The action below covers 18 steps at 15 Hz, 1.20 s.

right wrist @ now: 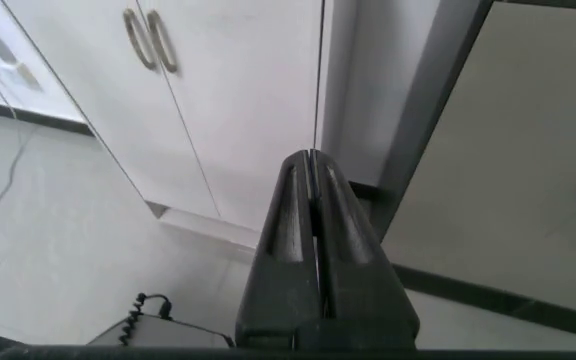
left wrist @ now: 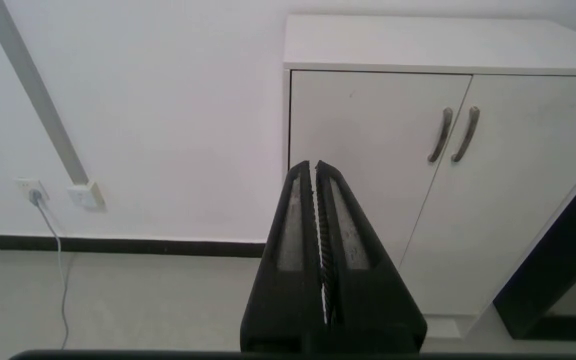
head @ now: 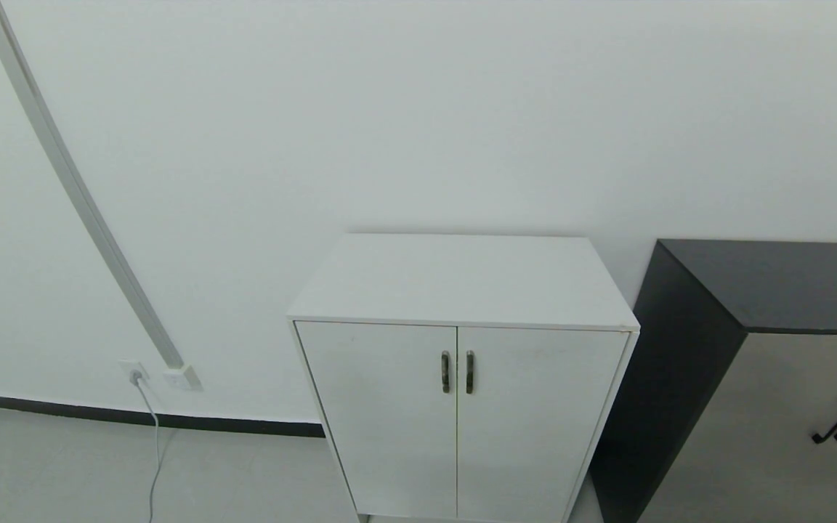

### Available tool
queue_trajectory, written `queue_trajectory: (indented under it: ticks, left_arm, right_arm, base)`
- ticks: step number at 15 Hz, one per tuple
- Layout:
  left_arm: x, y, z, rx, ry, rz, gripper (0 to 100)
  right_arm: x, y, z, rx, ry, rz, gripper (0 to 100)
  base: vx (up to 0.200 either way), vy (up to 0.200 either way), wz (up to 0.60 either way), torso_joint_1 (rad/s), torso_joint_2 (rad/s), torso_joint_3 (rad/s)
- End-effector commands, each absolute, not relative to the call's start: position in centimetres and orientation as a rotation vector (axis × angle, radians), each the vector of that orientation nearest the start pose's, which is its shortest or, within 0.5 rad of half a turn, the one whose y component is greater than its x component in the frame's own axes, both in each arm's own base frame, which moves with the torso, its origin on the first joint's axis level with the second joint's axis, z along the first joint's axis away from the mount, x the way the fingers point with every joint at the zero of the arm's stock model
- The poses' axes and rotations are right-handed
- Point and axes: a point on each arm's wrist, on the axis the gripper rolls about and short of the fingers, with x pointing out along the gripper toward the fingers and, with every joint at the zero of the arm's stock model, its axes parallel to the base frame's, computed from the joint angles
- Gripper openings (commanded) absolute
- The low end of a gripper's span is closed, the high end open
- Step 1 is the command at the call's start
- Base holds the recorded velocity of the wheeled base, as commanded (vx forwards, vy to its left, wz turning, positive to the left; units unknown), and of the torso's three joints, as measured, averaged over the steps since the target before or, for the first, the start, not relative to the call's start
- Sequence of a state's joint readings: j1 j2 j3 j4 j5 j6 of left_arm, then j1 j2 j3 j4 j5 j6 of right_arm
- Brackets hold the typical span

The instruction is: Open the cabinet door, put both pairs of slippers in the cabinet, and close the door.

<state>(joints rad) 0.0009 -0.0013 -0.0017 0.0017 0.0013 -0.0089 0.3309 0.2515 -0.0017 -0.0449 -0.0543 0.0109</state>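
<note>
A white two-door cabinet stands against the wall with both doors closed. Two dark vertical handles sit side by side where the doors meet. In the left wrist view my left gripper is shut with nothing in it, some way in front of the cabinet's left door. My right gripper is also shut and empty, low down in front of the cabinet's right side, near the gap beside the dark cabinet.
A dark cabinet with black handles stands close against the white one's right side. On the left wall a socket holds a grey cable running down to the floor, under a slanted conduit. Grey floor lies open left of the cabinet.
</note>
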Motion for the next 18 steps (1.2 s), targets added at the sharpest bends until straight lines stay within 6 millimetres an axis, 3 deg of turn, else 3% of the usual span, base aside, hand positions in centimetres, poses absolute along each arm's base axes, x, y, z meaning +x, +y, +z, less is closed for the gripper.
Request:
queue_trajectory:
  ticks: [1,9,18]
  left_arm:
    - [-2.3,0.0,7.6,-0.009,0.000,0.003,0]
    - [-2.3,0.0,7.6,-0.009,0.000,0.003,0]
    - [-2.3,0.0,7.6,-0.009,0.000,0.003,0]
  right_arm:
    - [-0.5,-0.3,8.4,-0.021,0.163,0.279,0]
    - [-1.1,-0.3,7.8,-0.066,0.137,0.330,0]
    - [-1.5,-0.2,7.8,-0.029,0.097,0.130,0]
  base:
    - [0.000,0.000,0.00,0.000,0.00,0.000]
    - [0.000,0.000,0.00,0.000,0.00,0.000]
    - [0.000,0.000,0.00,0.000,0.00,0.000]
